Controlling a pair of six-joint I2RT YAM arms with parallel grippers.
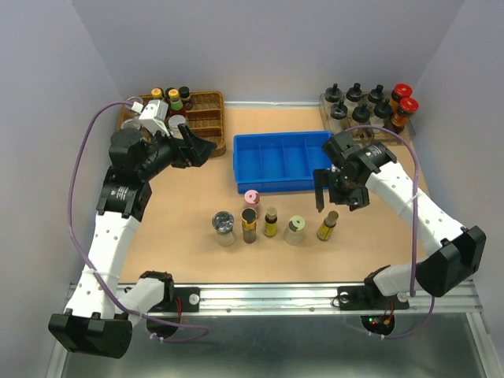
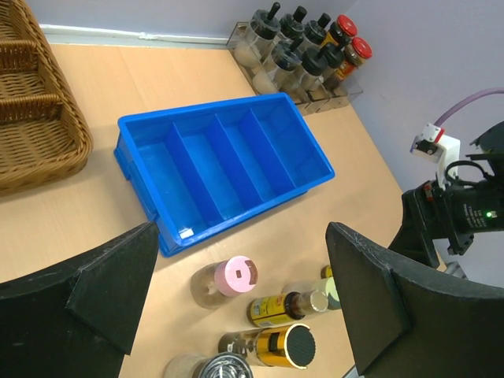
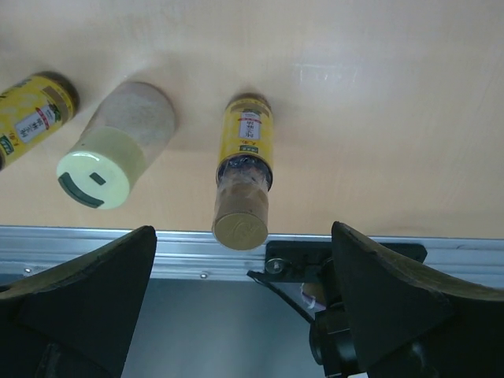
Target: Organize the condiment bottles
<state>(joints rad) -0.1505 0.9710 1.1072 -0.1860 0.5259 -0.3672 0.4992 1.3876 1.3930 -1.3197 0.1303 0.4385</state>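
Note:
Six condiment bottles stand in a loose row on the table in front of the blue bin (image 1: 283,161): silver-lidded jar (image 1: 224,227), pink-lidded jar (image 1: 251,198), black-capped brown bottle (image 1: 249,224), slim yellow bottle (image 1: 271,221), pale-green-lidded jar (image 1: 294,229) and a yellow bottle (image 1: 327,225) at the right end. My right gripper (image 1: 335,201) is open and empty, just above and behind that yellow bottle (image 3: 246,173), whose cap is still below the jaws (image 3: 242,231). My left gripper (image 1: 201,147) is open and empty, raised left of the bin, looking down on the pink-lidded jar (image 2: 236,276).
A wicker basket (image 1: 206,118) holding several bottles stands at the back left. A clear rack (image 1: 324,101) with black-knobbed cruets (image 1: 358,98) and two red-capped bottles (image 1: 404,98) stands at the back right. The blue bin's four compartments (image 2: 220,169) hold nothing. The metal front rail (image 3: 189,244) runs close by.

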